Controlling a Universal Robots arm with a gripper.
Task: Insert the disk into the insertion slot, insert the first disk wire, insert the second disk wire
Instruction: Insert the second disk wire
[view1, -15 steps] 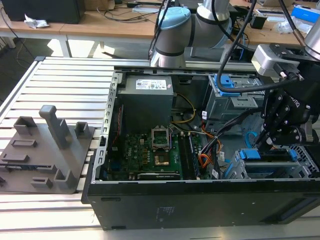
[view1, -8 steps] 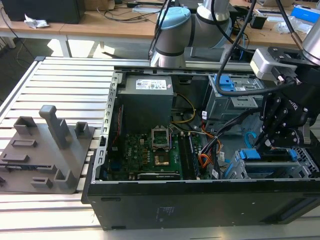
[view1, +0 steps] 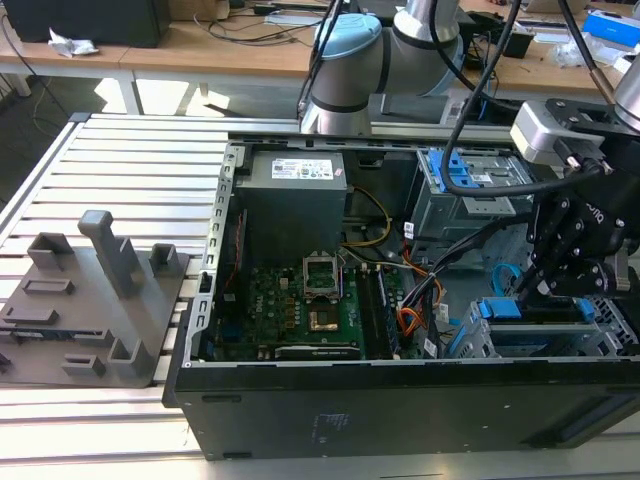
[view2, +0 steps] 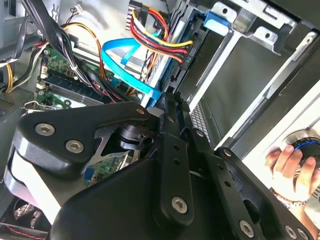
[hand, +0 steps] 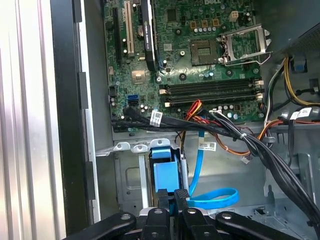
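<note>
Slatted aluminium table (view1: 130, 160) carried the opened computer case (view1: 400, 410). Inside, the gripper (hand: 172, 197) was pinched on the light-blue disk (hand: 166, 175) cable by its connector end, at the disk in the insertion slot (hand: 131, 185) (flexible, thin, light; best held by the plug).

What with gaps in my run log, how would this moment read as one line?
gripper | at blue disk carrier | carrier in grey cage | light-blue cable looped alongside
</note>
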